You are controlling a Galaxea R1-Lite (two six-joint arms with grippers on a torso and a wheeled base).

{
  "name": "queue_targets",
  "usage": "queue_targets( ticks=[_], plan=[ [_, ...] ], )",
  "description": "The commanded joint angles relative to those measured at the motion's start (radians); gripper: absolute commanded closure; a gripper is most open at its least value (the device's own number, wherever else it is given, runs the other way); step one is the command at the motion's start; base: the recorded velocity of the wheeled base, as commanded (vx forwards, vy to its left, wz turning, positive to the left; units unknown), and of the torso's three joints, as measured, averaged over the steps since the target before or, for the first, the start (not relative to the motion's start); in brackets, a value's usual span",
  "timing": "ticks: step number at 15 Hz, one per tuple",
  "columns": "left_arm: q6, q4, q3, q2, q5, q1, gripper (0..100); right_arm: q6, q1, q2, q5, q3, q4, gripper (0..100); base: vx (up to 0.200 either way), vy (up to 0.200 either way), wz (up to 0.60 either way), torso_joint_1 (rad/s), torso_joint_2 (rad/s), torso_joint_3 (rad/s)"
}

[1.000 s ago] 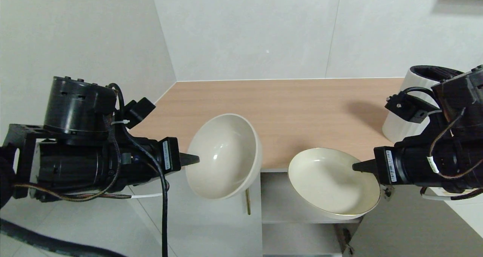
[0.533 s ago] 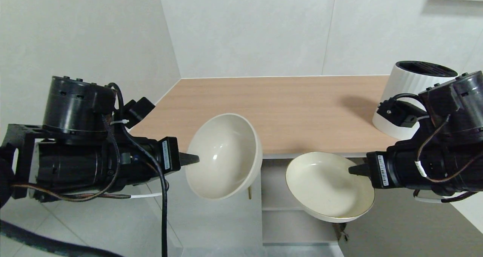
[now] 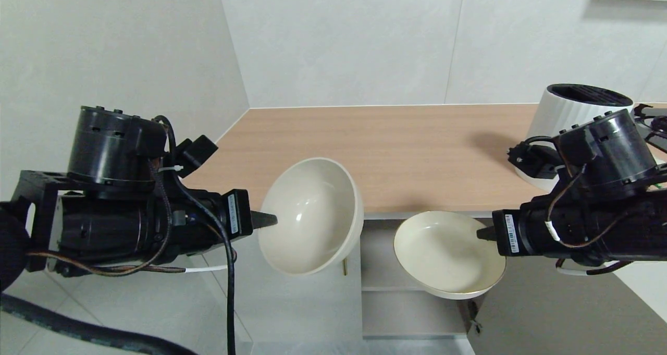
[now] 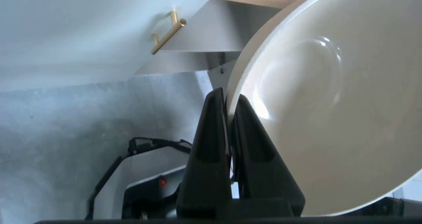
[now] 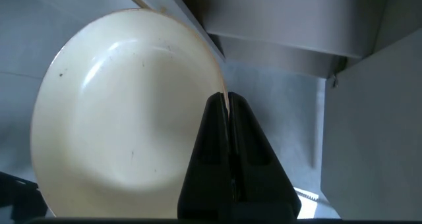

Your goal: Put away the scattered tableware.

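Here, at centre frame, the left gripper (image 3: 263, 219) clamps the deep bowl (image 3: 312, 214) by its rim, the right gripper (image 3: 484, 233) the shallow plate (image 3: 443, 253); either thin hold could slip, or a dish could knock the countertop (image 3: 406, 151) edge.

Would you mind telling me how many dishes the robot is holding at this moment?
2. A deep bowl is clamped by its rim in the left claw, and a shallower dish in the right claw, both held in the air.
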Motion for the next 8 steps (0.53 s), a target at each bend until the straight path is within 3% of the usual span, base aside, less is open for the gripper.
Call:
queue_targets(
  ticks=[1, 8],
  plan=[
    [0.000, -0.001, 0.000, 0.004, 0.000, 0.000, 100, 0.000, -0.001, 0.019, 0.000, 0.001, -0.002, 100, 0.000, 0.000, 0.00, 0.000, 0.00, 0.000],
    [-0.001, -0.001, 0.000, 0.014, -0.001, 0.000, 100, 0.000, -0.007, 0.036, -0.012, 0.000, -0.007, 100, 0.000, 0.000, 0.00, -0.163, 0.40, 0.232]
  ],
)
